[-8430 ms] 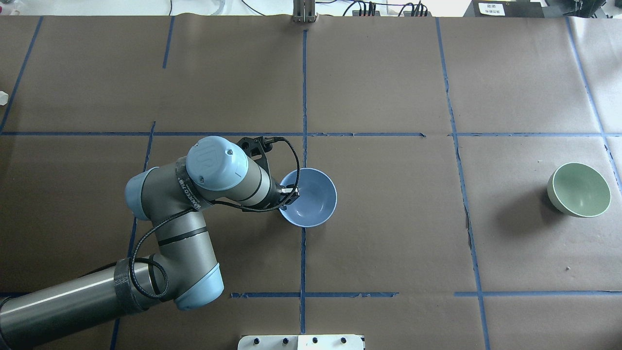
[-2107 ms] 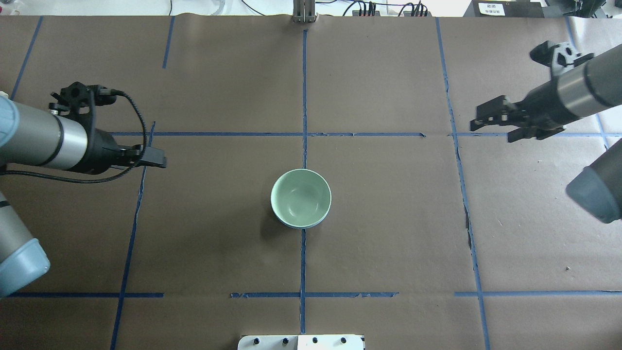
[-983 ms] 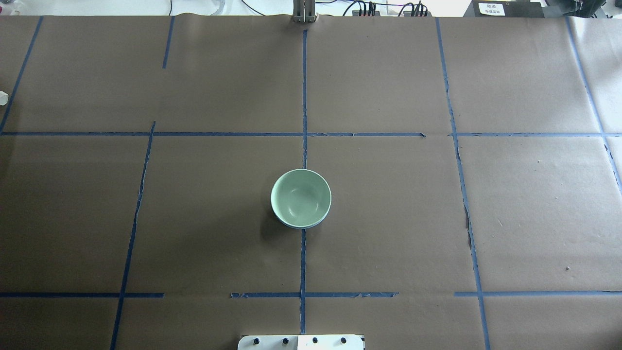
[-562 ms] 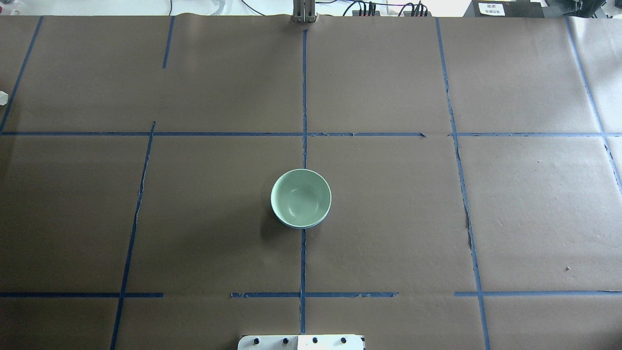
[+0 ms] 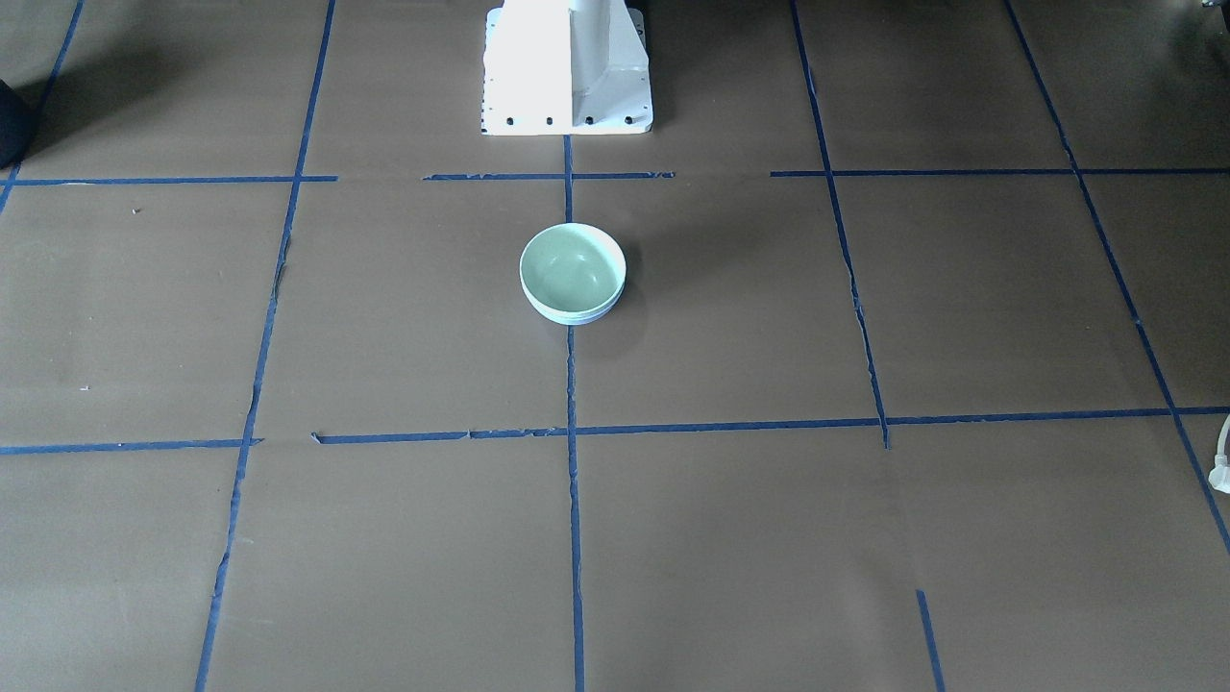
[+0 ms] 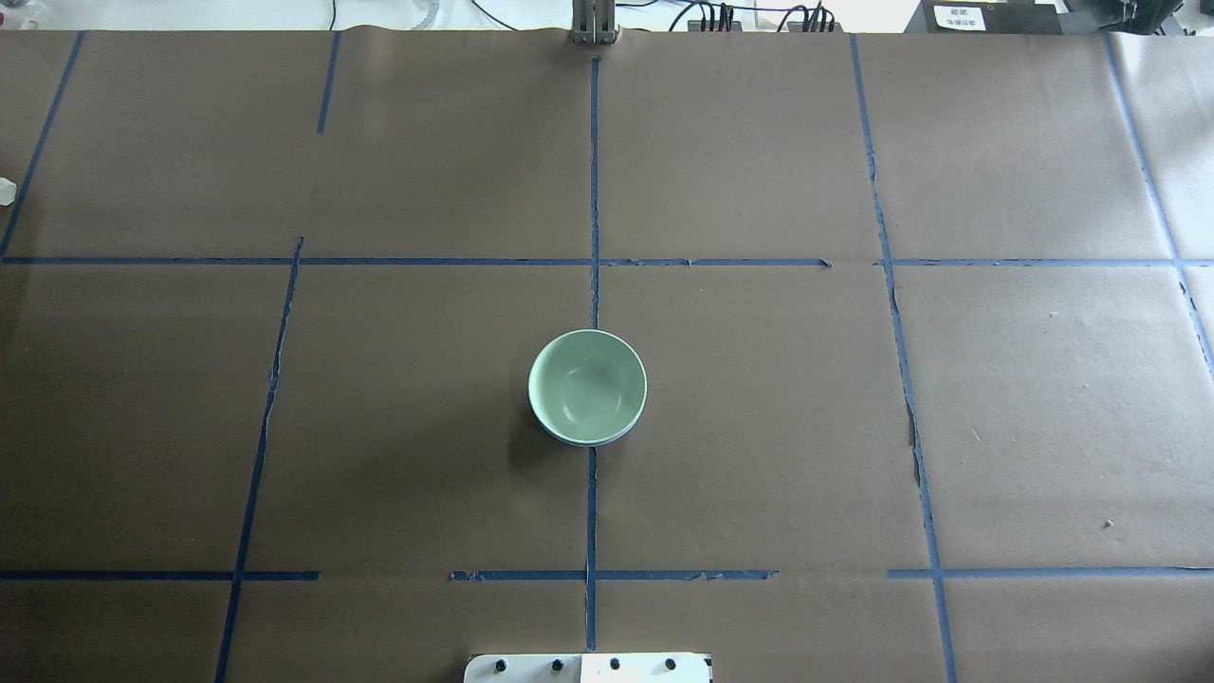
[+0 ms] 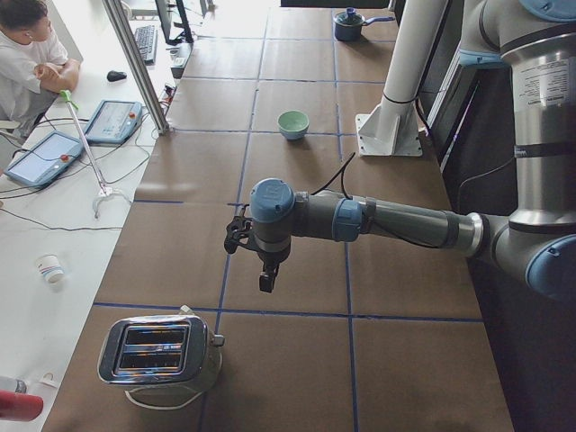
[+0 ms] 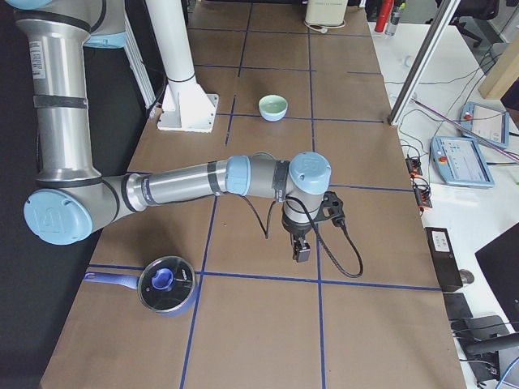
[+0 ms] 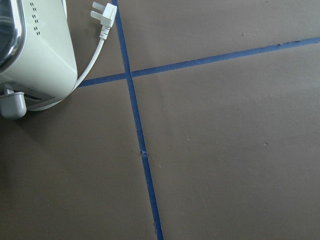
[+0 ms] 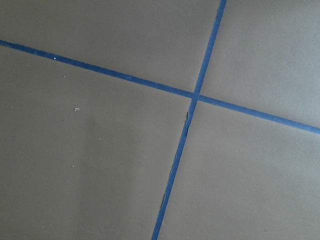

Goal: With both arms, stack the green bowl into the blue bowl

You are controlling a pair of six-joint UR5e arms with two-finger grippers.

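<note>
Just ahead of the white pedestal (image 5: 567, 67), on the centre tape line (image 6: 590, 512) of the table (image 6: 759, 427), the green bowl (image 6: 587, 387) sits nested in the blue bowl (image 5: 574, 319). Both stand upright with their mouths facing straight up. Being round, they have no long axis. Only a thin blue sliver shows under the green rim on the side away from the robot. Nothing touches the stack.

Neither arm shows in the overhead or front views. From the table's left end, the toaster (image 7: 160, 351) is nearest, then the left arm (image 7: 396, 220), with the bowls far beyond. This arm reaches out level over the table, wrist bent down, so the left tool (image 7: 267, 281) points at the paper just past the toaster. Its wrist camera shows the toaster's corner and a white plug (image 9: 106, 15), but no fingers, so I cannot tell whether it is released or clenched.

From the right end, a lidded saucepan (image 8: 166, 284) lies nearest, then the right arm (image 8: 186, 182) in a mirrored pose, with the right tool (image 8: 302, 250) hanging downward above bare paper. Its state cannot be told either.

Two seconds ago both tools were at the edges of the overhead view; they have since left it. The stack has not shifted. Earlier still, the green bowl stood alone far to the right.
</note>
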